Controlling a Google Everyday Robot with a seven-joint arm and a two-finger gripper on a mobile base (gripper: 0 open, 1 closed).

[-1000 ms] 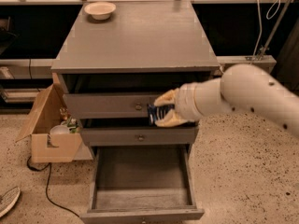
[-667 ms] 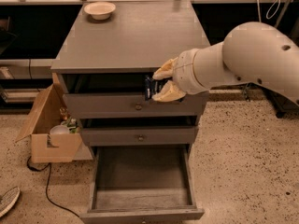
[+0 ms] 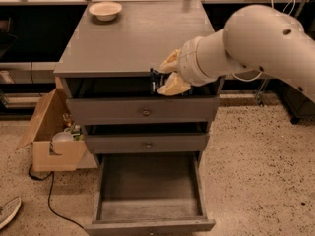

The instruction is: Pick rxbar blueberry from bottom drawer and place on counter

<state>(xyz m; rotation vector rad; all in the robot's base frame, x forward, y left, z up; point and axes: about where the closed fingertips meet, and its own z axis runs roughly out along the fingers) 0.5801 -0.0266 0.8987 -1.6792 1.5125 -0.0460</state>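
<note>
My gripper (image 3: 166, 75) is shut on the rxbar blueberry (image 3: 156, 81), a dark navy wrapper showing between the cream fingers (image 3: 173, 85). It hangs in front of the counter's front edge, level with the gap above the top drawer. The counter (image 3: 133, 38) is the broad grey top of the cabinet. The bottom drawer (image 3: 150, 191) is pulled fully open below, with a bare wood floor and nothing in it. My pale arm (image 3: 256, 38) reaches in from the right.
A cream bowl (image 3: 105, 10) sits at the counter's back left corner. Two shallower knobbed drawers (image 3: 145, 113) are slightly open above the bottom one. A cardboard box (image 3: 51, 136) with items stands on the floor at left, with a black cable beside it.
My gripper has risen with the bar from in front of the top drawer to the level of the counter's front edge.
</note>
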